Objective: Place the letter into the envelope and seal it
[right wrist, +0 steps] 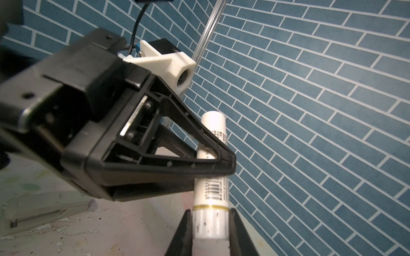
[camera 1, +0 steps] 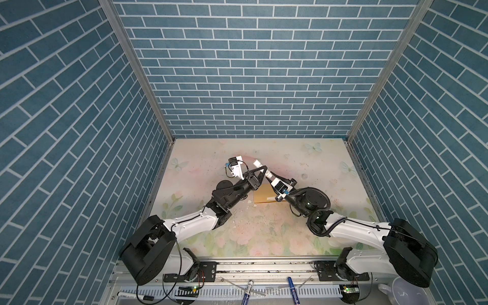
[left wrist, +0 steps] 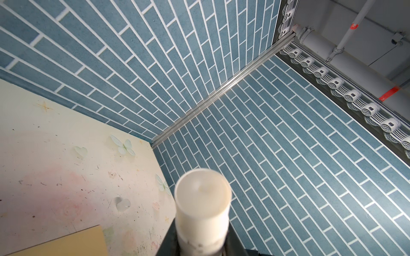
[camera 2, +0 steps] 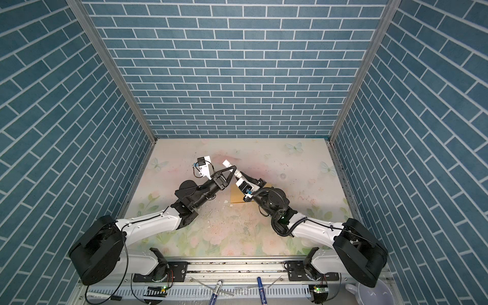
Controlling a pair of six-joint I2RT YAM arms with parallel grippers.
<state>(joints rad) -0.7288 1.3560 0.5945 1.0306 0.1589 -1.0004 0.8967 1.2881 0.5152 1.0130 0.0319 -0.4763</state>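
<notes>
Floral tabletop [camera 1: 264,237], blue-brick walls. Noted glue stick [right wrist: 210,195] aloft: pinched mid-barrel by left gripper [right wrist: 213,175], clamped at one end by right gripper [right wrist: 210,232]. Runs lengthwise from right claw through left. Found envelope [camera 1: 264,196] flat below, between both wrists. Could not find letter. Likely next: right gripper twists the stick's end, lets go, grips again.

Bright, even light from above; soft faint shadows on table [camera 1: 303,163]. Top views sharp, walls [camera 1: 237,79] bend at edges. Left wrist: white tube [left wrist: 203,206] up close, blurred. Right wrist: left claw [right wrist: 214,175] body soft-focus, slight glare on plastic.
</notes>
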